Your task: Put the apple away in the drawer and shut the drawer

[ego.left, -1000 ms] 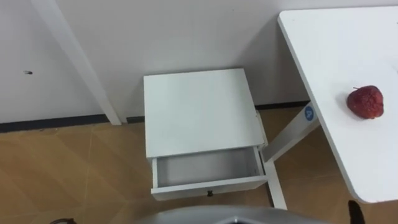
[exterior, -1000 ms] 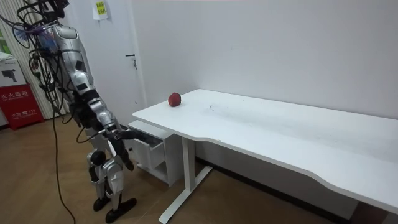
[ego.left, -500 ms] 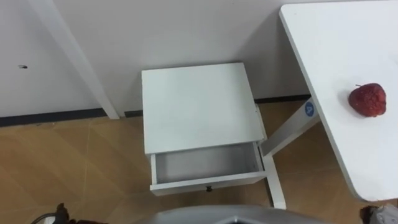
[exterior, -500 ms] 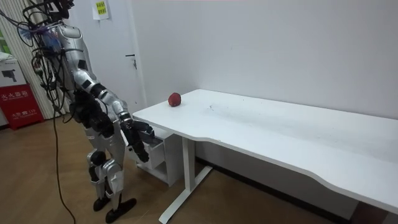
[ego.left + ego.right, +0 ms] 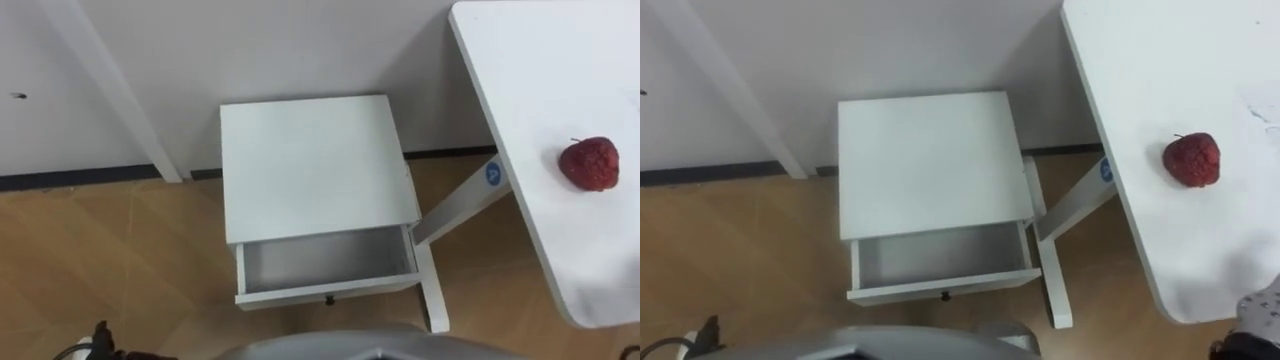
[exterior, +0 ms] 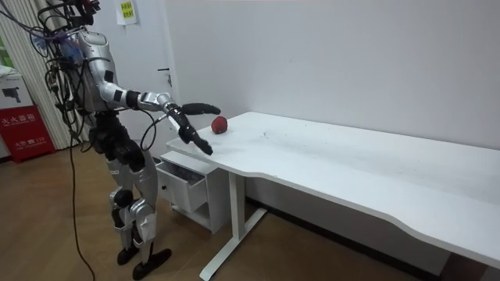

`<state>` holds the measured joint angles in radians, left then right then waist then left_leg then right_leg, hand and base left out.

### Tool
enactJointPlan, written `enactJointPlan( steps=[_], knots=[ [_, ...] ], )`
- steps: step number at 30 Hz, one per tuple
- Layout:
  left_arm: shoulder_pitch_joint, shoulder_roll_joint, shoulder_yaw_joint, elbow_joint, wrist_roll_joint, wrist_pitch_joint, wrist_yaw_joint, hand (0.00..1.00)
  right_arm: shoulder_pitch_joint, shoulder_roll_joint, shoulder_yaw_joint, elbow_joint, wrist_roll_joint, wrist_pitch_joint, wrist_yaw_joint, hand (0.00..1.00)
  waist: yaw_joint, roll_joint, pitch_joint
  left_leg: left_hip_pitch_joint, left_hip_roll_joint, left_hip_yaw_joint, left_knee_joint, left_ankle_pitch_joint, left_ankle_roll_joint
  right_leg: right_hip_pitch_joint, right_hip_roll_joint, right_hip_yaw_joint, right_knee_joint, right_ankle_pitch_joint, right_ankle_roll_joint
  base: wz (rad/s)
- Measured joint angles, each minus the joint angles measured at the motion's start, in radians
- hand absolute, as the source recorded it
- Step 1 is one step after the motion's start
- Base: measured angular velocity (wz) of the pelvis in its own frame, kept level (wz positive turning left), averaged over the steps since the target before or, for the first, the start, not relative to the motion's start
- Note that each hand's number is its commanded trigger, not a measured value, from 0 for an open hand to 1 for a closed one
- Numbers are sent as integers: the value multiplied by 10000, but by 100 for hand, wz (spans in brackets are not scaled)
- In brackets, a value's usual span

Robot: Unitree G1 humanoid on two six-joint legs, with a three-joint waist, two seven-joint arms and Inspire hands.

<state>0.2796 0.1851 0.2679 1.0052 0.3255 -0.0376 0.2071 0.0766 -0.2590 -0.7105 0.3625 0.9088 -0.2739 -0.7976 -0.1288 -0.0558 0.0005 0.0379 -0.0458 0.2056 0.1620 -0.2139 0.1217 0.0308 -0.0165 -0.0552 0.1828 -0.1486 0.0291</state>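
A red apple (image 5: 589, 163) lies on the white table (image 5: 530, 90) near its left end, and in the room view the apple (image 6: 219, 125) sits close to the table's corner. To the table's left a small white cabinet (image 5: 315, 165) stands against the wall, its drawer (image 5: 325, 262) pulled open and empty. My right hand (image 6: 195, 131) is raised at table height just short of the apple, open, holding nothing; a bit of it shows at the right eye view's lower right corner (image 5: 1258, 315). A dark bit of my left hand (image 5: 97, 338) shows low at the left edge.
I stand on the wooden floor (image 5: 110, 250) facing the cabinet and the wall. The table's white leg (image 5: 455, 205) runs down right beside the drawer. A slanted white beam (image 5: 110, 90) leans along the wall to the left.
My right arm has swung up from beside the drawer to table height, towards the apple. The eye view has shifted slightly. Apple and drawer have not moved.
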Motion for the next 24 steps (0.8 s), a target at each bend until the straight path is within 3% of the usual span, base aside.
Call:
enactJointPlan(
  steps=[9,16,24],
  knots=[
    [-217,-4,-521,-70,169,-123,-18,0,348,-12,1786,-619,-4929,48,54,0,287,39,-16,-89,7,110,31,5,-1,-123,-6,122,-104,1,0,-3],
    [-209,-8,-847,-51,177,-170,-55,0,561,-22,2735,-611,-5848,179,1230,0,429,180,-44,-52,15,112,9,15,-19,-103,-3,12,-153,1,0,0],
    [-34,13,-862,172,164,-213,109,0,1040,-19,3545,-215,-6770,459,2482,0,603,118,19,244,17,170,-114,17,-24,106,4,208,-157,0,-1,-2]
  ],
)
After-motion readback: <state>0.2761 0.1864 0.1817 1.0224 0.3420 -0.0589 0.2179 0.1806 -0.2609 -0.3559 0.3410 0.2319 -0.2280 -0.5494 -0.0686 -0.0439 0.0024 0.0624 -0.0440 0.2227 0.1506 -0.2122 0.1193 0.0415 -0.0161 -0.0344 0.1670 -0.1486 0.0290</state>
